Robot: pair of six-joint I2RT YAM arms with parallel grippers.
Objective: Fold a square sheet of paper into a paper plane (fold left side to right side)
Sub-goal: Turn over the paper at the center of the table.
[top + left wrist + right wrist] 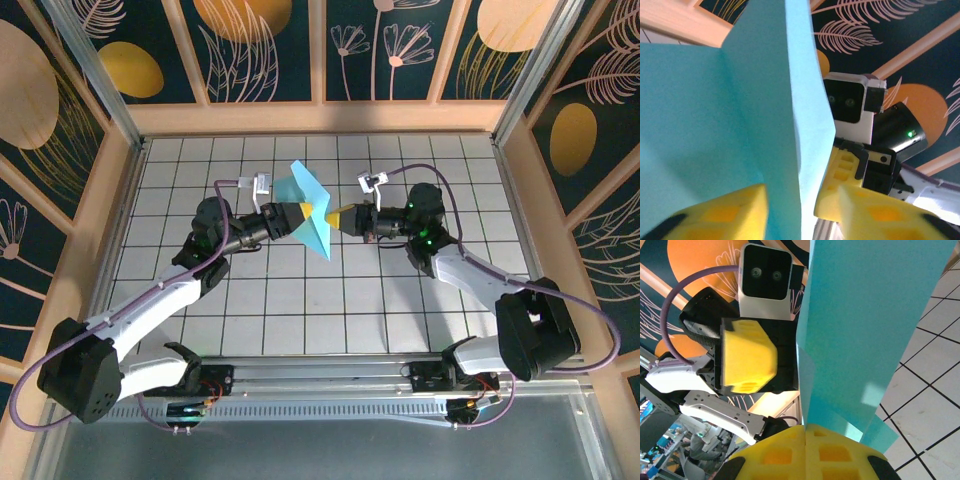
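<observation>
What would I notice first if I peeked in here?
A bright blue paper, folded and held up in the air over the middle of the tiled table. Two robot arms meet at it: the right gripper pinches it, and the left gripper has a yellow finger on each side of it.

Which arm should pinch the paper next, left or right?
Probably left. The right gripper is shut on the paper, holding it up; the left gripper straddles it, open, ready to pinch.
</observation>
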